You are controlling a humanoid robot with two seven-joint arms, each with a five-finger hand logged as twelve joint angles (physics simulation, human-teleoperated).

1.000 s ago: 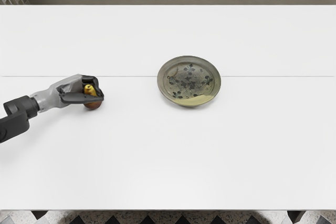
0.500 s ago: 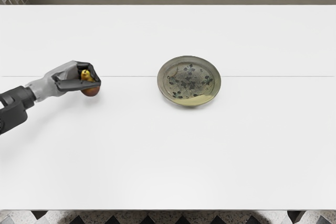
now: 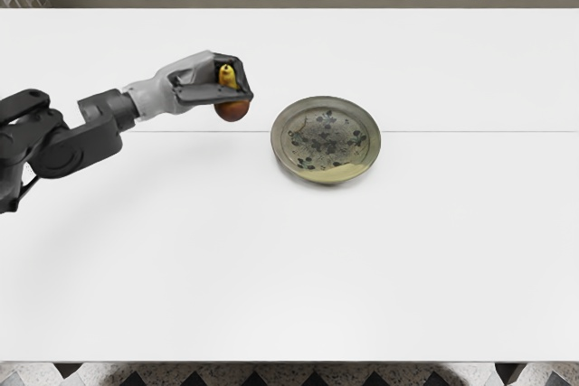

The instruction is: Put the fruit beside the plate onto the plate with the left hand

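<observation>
Left hand (image 3: 204, 84) grips the fruit (image 3: 232, 109) near the plate (image 3: 282, 138)'s left rim, far from table (image 3: 362, 259) edges.

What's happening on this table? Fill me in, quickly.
The robot's left hand has its fingers closed around a small fruit, reddish-brown with a yellow top. It holds the fruit just left of the patterned plate on the white table, apparently off the surface. The fruit is not on the plate yet. The right arm is out of view.
</observation>
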